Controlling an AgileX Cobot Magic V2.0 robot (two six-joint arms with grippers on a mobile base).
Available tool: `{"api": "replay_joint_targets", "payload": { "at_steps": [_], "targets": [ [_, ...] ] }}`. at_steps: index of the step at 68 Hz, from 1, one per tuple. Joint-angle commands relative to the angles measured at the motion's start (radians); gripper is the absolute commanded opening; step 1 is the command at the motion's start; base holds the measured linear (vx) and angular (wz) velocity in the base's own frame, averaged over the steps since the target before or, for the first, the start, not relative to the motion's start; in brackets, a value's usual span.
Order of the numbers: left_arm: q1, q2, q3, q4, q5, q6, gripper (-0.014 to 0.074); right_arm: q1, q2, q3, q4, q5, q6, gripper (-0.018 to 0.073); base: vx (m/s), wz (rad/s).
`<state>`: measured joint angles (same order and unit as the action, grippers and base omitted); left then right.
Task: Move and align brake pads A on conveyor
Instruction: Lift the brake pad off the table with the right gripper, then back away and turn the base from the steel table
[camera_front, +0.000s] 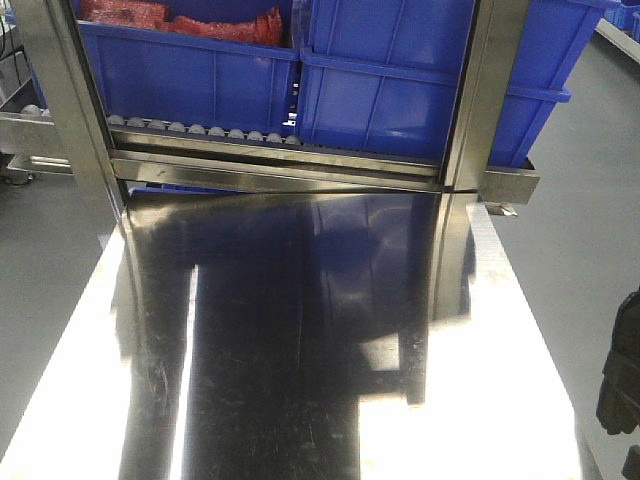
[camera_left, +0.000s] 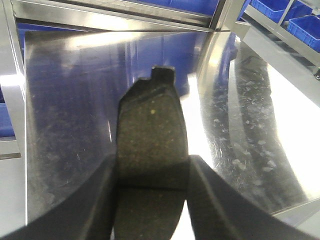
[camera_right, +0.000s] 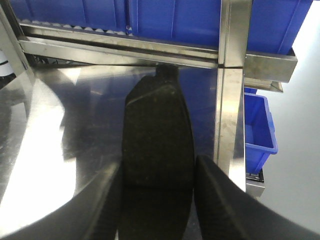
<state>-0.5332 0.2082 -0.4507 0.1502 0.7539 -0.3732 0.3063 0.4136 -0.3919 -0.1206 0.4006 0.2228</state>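
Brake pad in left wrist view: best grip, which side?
Pinch the brake pad across its narrow width, on its two long edges, coming from the end opposite the tab: it is flat and oblong. The left claw grips it so.

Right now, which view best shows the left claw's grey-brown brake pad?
Left wrist: flat grey-brown brake pad fills mid-frame, clamped in the left claw. Right wrist shows a second pad; front view shows only part of that one.

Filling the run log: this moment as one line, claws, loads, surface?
left claw: shut on left brake pad | right claw: shut on right brake pad | surface: steel table | conveyor: in view
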Motion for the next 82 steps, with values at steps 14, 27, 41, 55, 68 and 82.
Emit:
{"api": "replay_joint_targets", "payload": {
  "at_steps": [14,27,41,55,68,82],
  "targets": [
    [-0.004,0.01,-0.028,0.005,-0.091,-0.003,-0.0006,-0.005,0.001,-0.032,-0.009,-0.084,-0.012,-0.0004,0.0,0.0],
    [-0.004,0.01,-0.028,0.005,-0.091,-0.003,-0.0006,-0.005,0.001,-0.032,-0.009,-0.069,-0.012,-0.0004,0.0,0.0],
    [-0.004,0.01,-0.028,0.006,-0.091,-0.003,-0.0006,-0.005,0.001,-0.032,-0.009,-0.069,-0.012,-0.0004,-0.02,0.07],
    [-0.004,0.01,-0.028,0.006,-0.091,-0.003,-0.0006,-0.005,0.001,-0.032,-0.009,-0.069,-0.012,-0.0004,-0.06,0.28],
    [-0.004,0.01,-0.028,0.006,-0.091,-0.003,-0.0006,-0.005,0.001,-0.032,-0.009,-0.069,-0.012,-0.0004,-0.11,0.6],
    [-0.004,0.01,-0.028,0.006,-0.09,-0.003,-0.0006,-0.005,0.001,-0.032,-0.009,-0.069,-0.012,-0.0004,-0.17,0.77]
  ]
}}
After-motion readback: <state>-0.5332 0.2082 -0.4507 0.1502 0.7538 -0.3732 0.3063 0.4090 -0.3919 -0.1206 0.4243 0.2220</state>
